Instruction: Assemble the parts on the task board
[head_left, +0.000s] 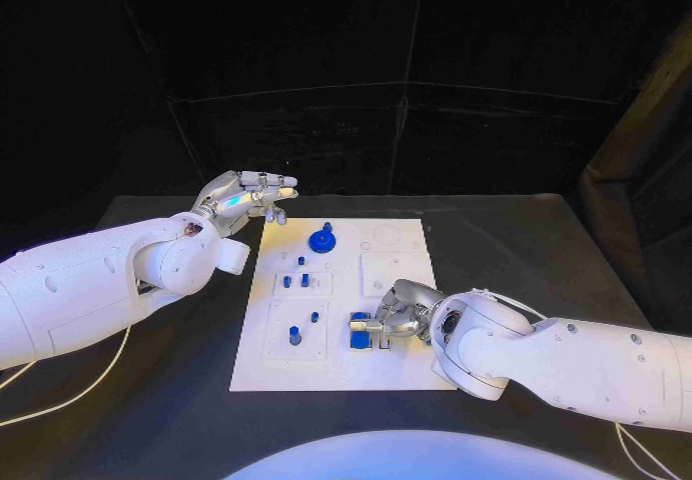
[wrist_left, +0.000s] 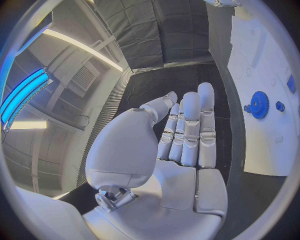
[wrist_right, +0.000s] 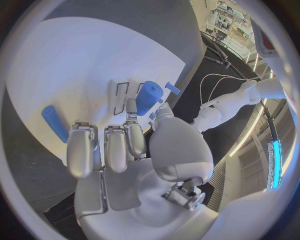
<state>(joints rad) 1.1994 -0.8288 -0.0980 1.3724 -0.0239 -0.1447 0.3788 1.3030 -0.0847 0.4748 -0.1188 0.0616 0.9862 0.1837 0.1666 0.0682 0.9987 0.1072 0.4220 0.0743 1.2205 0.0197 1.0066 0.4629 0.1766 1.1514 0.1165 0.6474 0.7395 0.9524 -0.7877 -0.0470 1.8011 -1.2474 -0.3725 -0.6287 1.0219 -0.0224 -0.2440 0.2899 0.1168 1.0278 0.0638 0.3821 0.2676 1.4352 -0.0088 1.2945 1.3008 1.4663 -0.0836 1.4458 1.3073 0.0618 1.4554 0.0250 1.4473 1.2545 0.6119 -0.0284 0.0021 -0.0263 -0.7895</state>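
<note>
Parts lie scattered on the white task board (head_left: 335, 372) in the middle of the bench: a blue gear (head_left: 323, 240) toward its far edge, small pegs (head_left: 300, 280) mid-board, and a blue cylinder (wrist_right: 148, 97) near the board's right edge. They look small, rigid, light and smooth, likely slippery plastic; each is best pinched across its sides, the gear by its raised hub. The right hand (head_left: 392, 318) hovers over the cylinder, fingers part-curled, grasping nothing I can see. The left hand (head_left: 248, 197) is lifted off the board's far left corner, released, fingers part-curled.
</note>
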